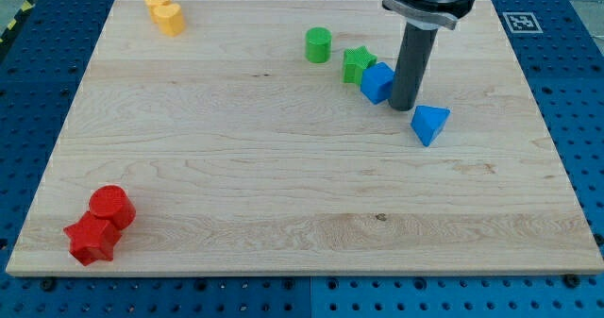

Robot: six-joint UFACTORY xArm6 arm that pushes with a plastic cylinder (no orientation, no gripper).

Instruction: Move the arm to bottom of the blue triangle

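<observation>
1. Wooden tabletop (283, 186) takes up most of the view, with a blue pegboard base around it. Lots of bare wood toward the view's bottom, so there's room for a wide detour.
2. Arm: no jaws on this rig, just a dark rod, so nothing is held and nothing opens or closes. My tip (406, 108) sits between the blue cube (377, 82) on the view's left and the blue triangle (429, 125) on the view's lower right, very near both; can't tell if it touches either.
3. Main risk: the target spot is below the triangle, and the triangle sits on the straight path there. Going direct would likely shove it toward the view's bottom right and the goal moves with it.
4. Second risk: swinging left to get round it could clip the cube, which looks to touch the green star (356, 64), so both would probably shift. The green cylinder (318, 45) is a bit further off.
5. Low risk: yellow blocks (164, 12) at upper left and red blocks (100, 224) at lower left are well apart from all this.
</observation>
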